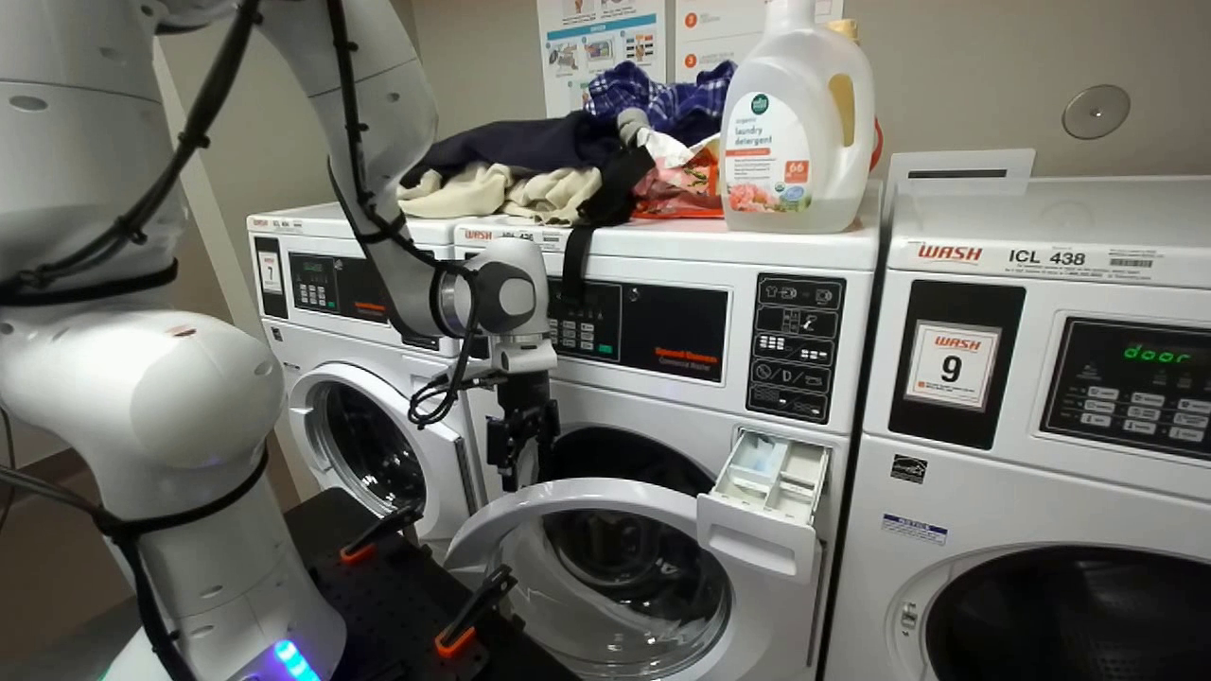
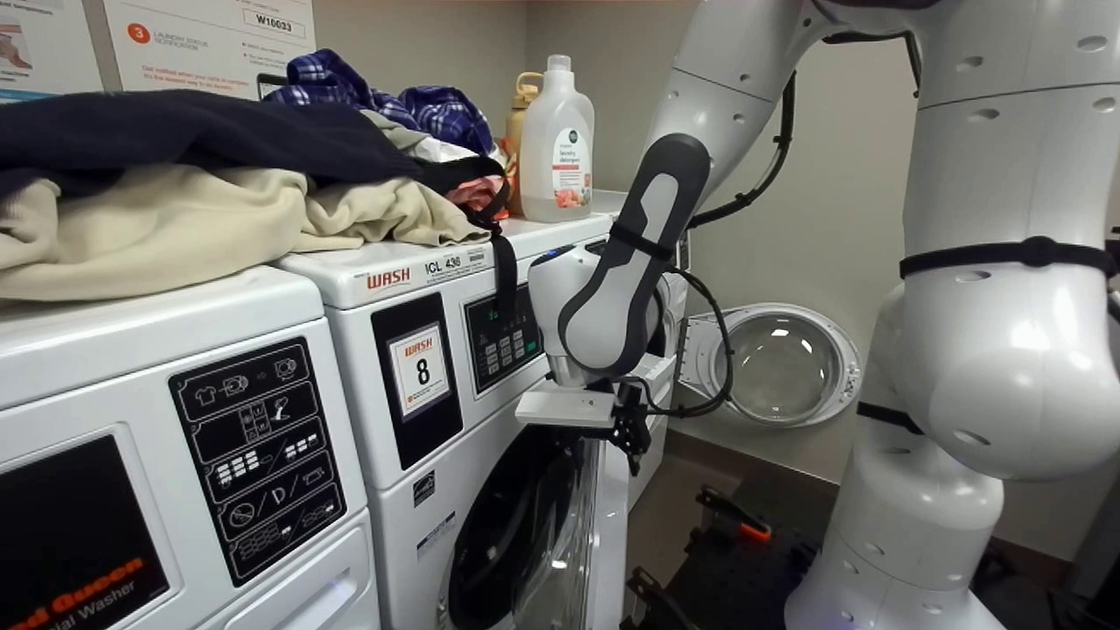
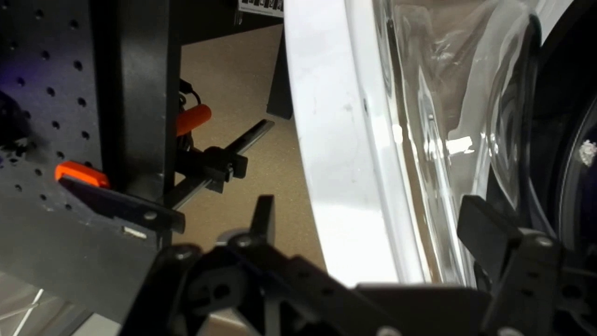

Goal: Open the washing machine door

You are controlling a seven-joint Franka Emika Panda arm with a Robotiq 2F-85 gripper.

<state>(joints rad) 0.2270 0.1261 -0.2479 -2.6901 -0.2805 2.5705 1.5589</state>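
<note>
In an exterior view the washing machine door [image 1: 624,586] stands part-way out fm its washer [image 1: 653,399], so the step in hand reads as widening the swing, not unlatching. Gripper [image 1: 520,463] is at the door's 11 o'clock, tips down by the rim [image 1: 605,489]; contact can't be told here. Dispenser drawer [image 1: 757,553], pulled out at 2 o'clock, overlaps the rim in this sightline; true clearance unconfirmed. Black table [image 1: 407,591] lies at 8 to 9 o'clock.

In an exterior view the door shows nearly edge-on, gripper at its 12 o'clock, dark drum opening [image 2: 499,534] at 9. Next move prob. calls for the gripper to bear on the rim fm the opening side & sweep it outward. Room: strip of floor [image 2: 661,516] at 2 o'clock; clamp [image 2: 652,595] at 4, near the door in this line.

Wrist view: fingers [image 3: 263,219] spread wide, nothing gripped. Rim runs 12 to 5 o'clock btwn them; floor shows btwn rim & the 7 o'clock finger. Contact of the 4 o'clock finger w/ door unclear. Bar clamp [image 3: 210,163] juts fm table edge at 9 o'clock toward rim; ht. diff. not readable, poss. snag if the swing goes that way.
</note>
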